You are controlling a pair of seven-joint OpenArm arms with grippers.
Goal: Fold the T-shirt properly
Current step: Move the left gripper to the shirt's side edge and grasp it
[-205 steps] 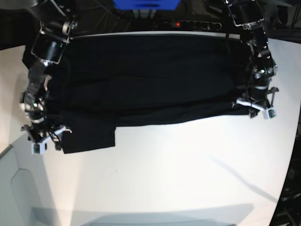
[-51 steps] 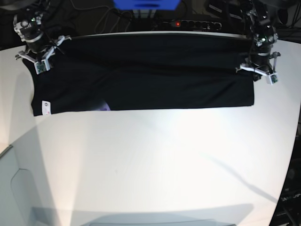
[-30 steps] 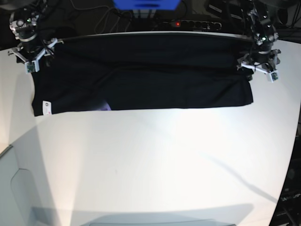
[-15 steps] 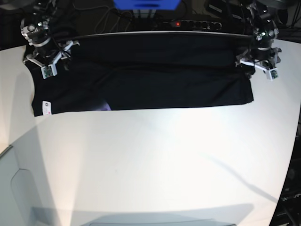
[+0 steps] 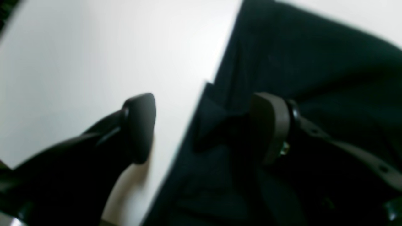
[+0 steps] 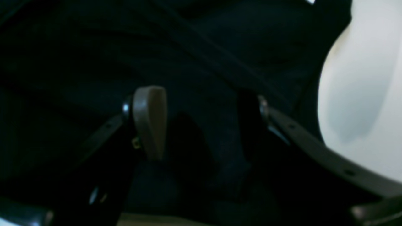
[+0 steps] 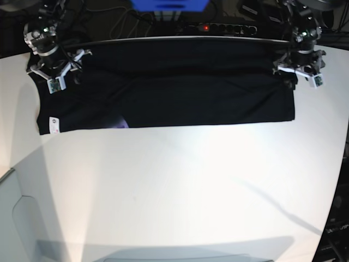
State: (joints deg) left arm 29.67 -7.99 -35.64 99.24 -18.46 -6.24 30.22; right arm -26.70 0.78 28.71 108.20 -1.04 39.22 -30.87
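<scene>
The T-shirt (image 7: 174, 87) lay flat as a long black band across the far part of the white bench (image 7: 180, 191), its far edge along the bench's back rim. A small white tag (image 7: 53, 124) showed at its near corner on the base view's left, with a bit of purple print (image 7: 124, 122) peeking out along the near edge.

The left gripper (image 7: 299, 71) stood over the shirt's end on the view's right. Its fingers (image 5: 270, 125) were spread wide and held nothing: one was above the cloth, the other above bare bench beside the cloth's edge.

The right gripper (image 7: 54, 70) stood over the opposite end. Its fingers (image 6: 150, 121) were wide apart over dark cloth, gripping nothing.
</scene>
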